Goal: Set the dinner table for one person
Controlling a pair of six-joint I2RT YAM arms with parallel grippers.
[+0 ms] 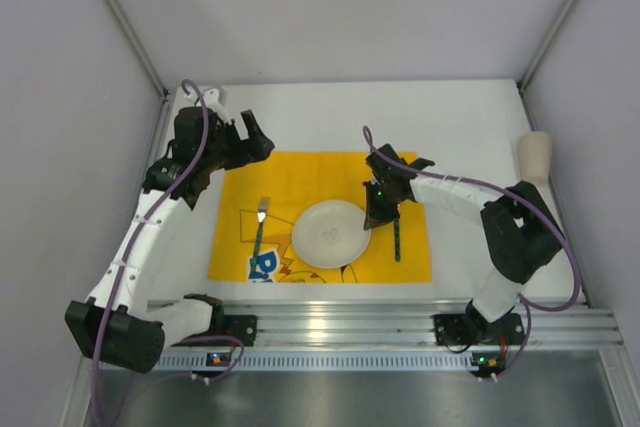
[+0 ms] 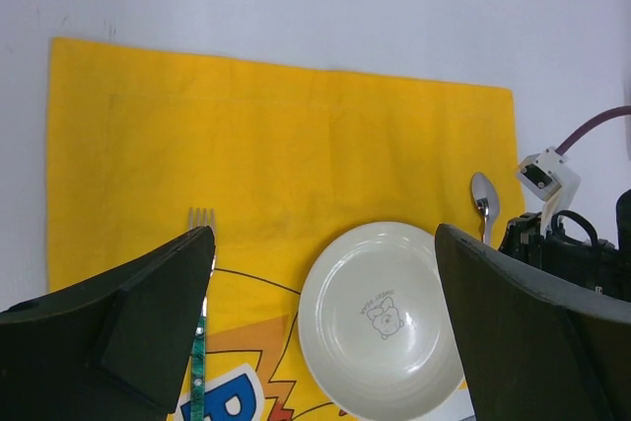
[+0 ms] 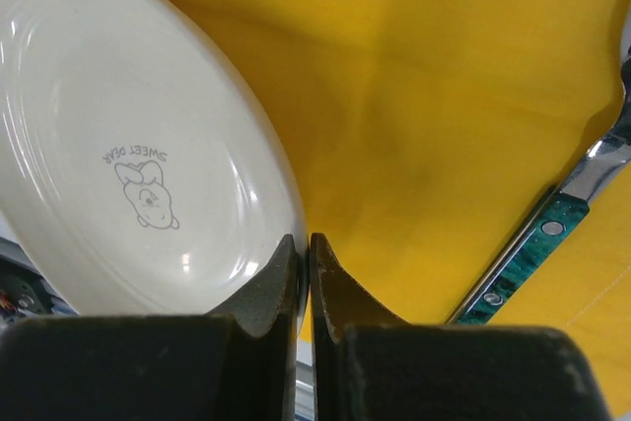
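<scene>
The white dinner table carries a yellow cartoon-printed mat. A white plate with a small bear print sits on the mat's middle. My right gripper is shut on the plate's right rim, with one finger inside the rim and one outside in the right wrist view. A green-handled fork lies left of the plate. A green-handled spoon lies right of it. My left gripper is open and empty, raised over the mat's far left; its view shows the plate, the fork and the spoon.
A beige cup stands at the table's right edge by the wall. The ribbed aluminium rail runs along the near edge. Grey walls close in the left, back and right sides.
</scene>
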